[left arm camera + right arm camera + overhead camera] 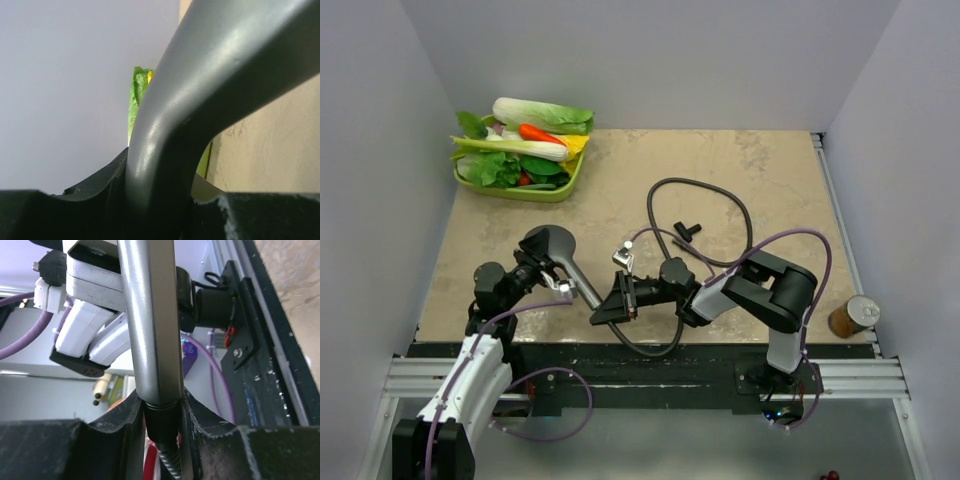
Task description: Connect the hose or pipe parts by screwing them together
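A beige, mottled, stone-look worktop (770, 180). Near its front edge, the left pincer (558, 280) is clenched on a smooth, matte grey shower head (552, 247) with a round face and a curved handle. A thin, dark, ribbed hose (720, 195) loops across the worktop to the right pincer (612, 300), which is clamped on the hose's black end nut (161, 422). The nut meets the handle's tip. It probably needs holding square to the handle while turning, so the threads catch cleanly.
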### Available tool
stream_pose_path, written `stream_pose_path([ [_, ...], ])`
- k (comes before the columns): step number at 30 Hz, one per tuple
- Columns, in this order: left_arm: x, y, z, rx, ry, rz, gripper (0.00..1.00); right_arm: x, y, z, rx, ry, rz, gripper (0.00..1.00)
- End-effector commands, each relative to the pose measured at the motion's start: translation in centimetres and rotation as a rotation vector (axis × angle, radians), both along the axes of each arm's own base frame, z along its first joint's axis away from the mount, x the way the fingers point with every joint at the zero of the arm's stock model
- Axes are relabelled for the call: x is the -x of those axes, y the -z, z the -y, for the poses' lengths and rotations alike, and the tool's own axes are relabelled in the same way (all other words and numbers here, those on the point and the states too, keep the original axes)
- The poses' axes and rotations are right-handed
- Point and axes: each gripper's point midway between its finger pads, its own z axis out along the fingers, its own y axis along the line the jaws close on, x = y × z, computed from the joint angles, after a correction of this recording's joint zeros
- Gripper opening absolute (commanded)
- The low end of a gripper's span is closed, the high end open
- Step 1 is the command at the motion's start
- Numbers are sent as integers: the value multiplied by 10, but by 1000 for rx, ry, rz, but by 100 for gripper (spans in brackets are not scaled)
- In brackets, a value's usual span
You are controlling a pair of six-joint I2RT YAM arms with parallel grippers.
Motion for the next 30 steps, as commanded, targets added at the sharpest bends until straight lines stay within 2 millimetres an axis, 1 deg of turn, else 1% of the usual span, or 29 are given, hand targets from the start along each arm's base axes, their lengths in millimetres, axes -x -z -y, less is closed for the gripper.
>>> stream_pose_path([
  [1,1,-64,11,136,50,133,0,26,-89,14,-414,-102,171,1],
  [2,1,-63,11,136,48,131,0,25,-90,15,-417,-102,176,2],
  [5,1,-64,10,136,45,133,0,18,-82,19,-383,-108,195,13],
  [6,1,-64,10,136,45,132,0,17,-76,20,-341,-107,189,23],
  [7,0,-63,10,138,43,129,0,8,-70,21,-321,-85,244,33],
  [8,1,-63,10,136,45,132,0,7,-64,23,-289,-99,279,45],
  [9,1,-63,10,136,43,130,0,1,-39,20,-149,-99,233,70],
  [10,1,-63,10,136,45,130,0,-7,-47,20,-110,-83,291,80],
  [11,1,-62,10,135,45,129,0,-25,-34,15,-41,-16,494,87],
  [12,1,-64,10,135,43,133,0,-34,-1,20,225,-41,455,99],
  [13,1,-64,10,136,42,132,0,-39,-3,25,296,-28,546,99],
  [14,1,-63,10,136,42,130,0,-45,2,31,341,-42,636,99],
  [15,1,-63,10,136,42,130,0,-54,6,39,459,-22,643,99],
  [16,1,-63,9,135,40,130,0,-59,4,44,499,-10,676,99],
  [17,1,-62,9,136,40,127,0,-62,-6,49,507,4,720,99],
  [18,1,-62,9,139,39,127,0,-70,-13,55,554,45,742,99],
  [19,1,-62,9,140,39,126,0,-69,-21,56,559,62,771,99],
  [20,1,-61,9,141,39,124,0,-68,-31,64,582,81,807,99],
  [21,1,-60,9,141,39,124,0,-71,-43,64,594,105,839,99],
  [22,1,-58,9,140,37,122,0,-72,-45,66,648,131,904,99],
  [23,2,-60,9,142,39,128,0,-68,-47,74,693,127,929,98],
  [24,2,-59,9,142,39,128,0,-66,-57,73,703,144,971,98],
  [25,2,-59,9,142,40,130,0,-61,-60,72,740,167,1034,97],
  [26,2,-60,9,142,39,132,0,-57,-58,78,785,154,1049,96],
  [27,1,-59,9,142,39,130,0,-57,-64,77,804,166,1071,95],
  [29,1,-61,9,143,38,132,0,-49,-64,80,863,173,1130,93],
  [30,0,-61,9,142,36,132,0,-46,-66,77,872,177,1147,92],
])
